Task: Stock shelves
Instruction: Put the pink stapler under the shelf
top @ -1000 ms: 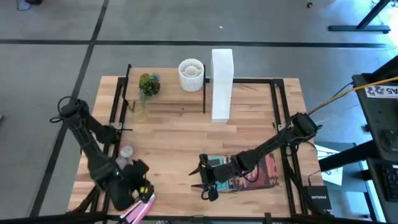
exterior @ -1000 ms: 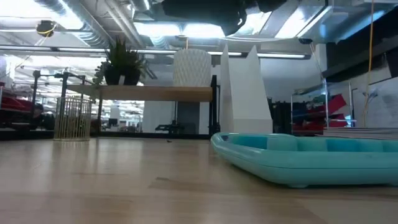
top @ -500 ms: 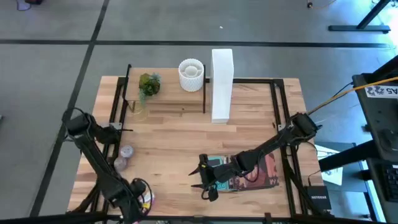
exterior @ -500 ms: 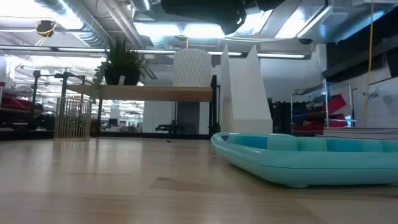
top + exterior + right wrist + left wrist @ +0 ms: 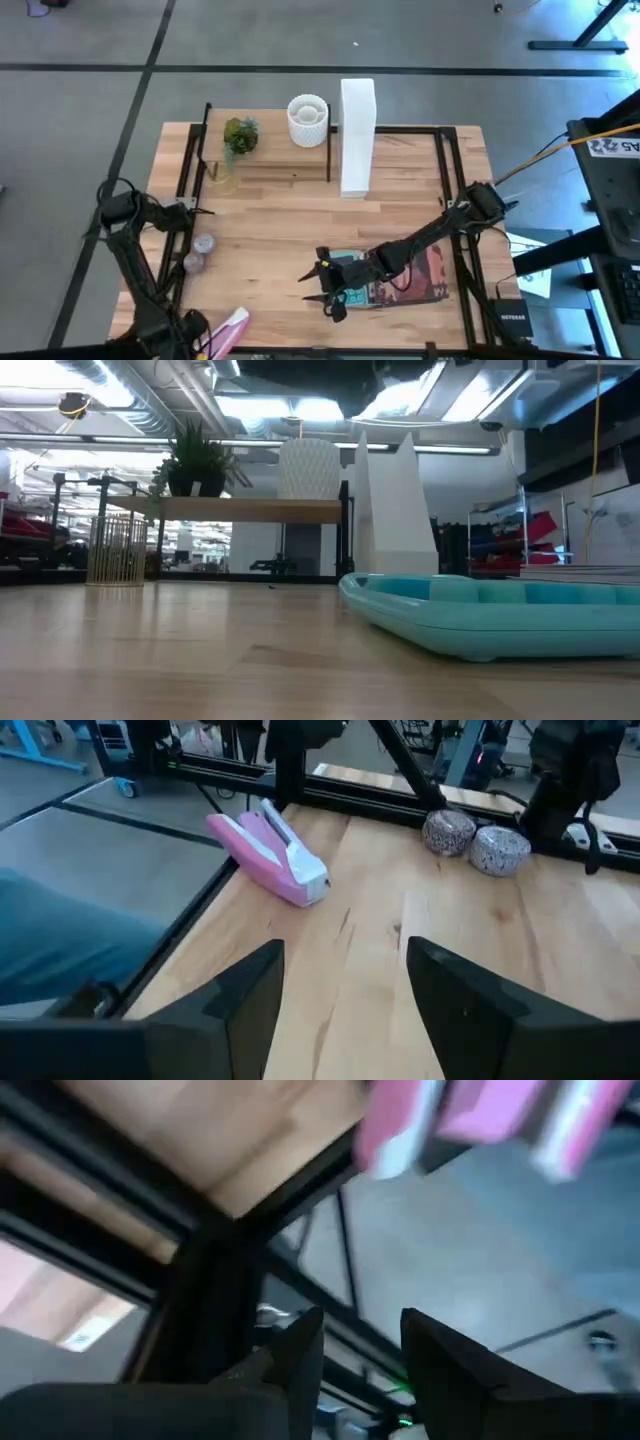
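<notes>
Right gripper [image 5: 322, 288] hovers spread, empty, over bare wood just left of teal plastic tray [image 5: 352, 278]; left gripper [image 5: 360, 1350] parted, empty, past table edge; light-wood shelf board [image 5: 268, 150] far back

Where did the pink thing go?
In the high view, the pink stapler lies at the table's near left corner, poking over the edge, just below the two small speckled tins.

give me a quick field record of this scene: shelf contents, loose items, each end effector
shelf: low light-wood shelf board on black posts
on shelf: small green potted plant; white ribbed round pot
beside shelf: tall white file box
loose items: pink stapler; two speckled grey round tins; teal tray
left end effector: open, off the table's near-left corner
right end effector: open, above bare table just left of the tray
</notes>
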{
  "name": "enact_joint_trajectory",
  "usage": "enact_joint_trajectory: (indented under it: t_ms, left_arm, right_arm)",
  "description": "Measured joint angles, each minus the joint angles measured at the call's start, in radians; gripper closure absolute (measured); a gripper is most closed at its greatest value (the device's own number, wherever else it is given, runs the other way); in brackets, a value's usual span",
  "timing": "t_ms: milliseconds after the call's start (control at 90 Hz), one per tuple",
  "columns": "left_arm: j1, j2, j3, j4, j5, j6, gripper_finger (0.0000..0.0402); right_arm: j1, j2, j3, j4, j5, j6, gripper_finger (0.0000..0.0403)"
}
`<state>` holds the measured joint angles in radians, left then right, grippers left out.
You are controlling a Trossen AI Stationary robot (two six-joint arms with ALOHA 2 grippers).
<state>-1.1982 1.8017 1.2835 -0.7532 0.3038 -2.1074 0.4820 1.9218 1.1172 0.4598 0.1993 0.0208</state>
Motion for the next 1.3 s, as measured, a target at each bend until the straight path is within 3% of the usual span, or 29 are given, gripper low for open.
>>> enact_joint_trajectory:
  t_ms: [167, 378, 556, 767, 1300]
  left_arm:
    - [-0.002, 0.058, 0.000, 0.059, 0.006, 0.122, 0.0284]
    - [0.020, 0.109, 0.000, 0.075, 0.084, 0.235, 0.0284]
    - [0.024, 0.107, 0.000, -0.020, 0.029, 0.199, 0.0284]
    - [0.044, 0.107, 0.000, -0.021, -0.057, 0.208, 0.0284]
    - [0.177, 0.106, -0.002, -0.114, -0.276, 0.342, 0.0292]
  right_arm:
    - [0.000, 0.003, 0.000, 0.005, -0.001, 0.001, 0.0205]
    - [0.000, 0.003, 0.000, 0.022, -0.001, 0.000, 0.0205]
    - [0.000, 0.003, 0.000, 0.023, 0.000, 0.001, 0.0205]
    - [0.002, 0.003, 0.000, 0.014, -0.002, 0.001, 0.0205]
    - [0.002, 0.003, 0.000, 0.010, -0.007, 0.001, 0.0205]
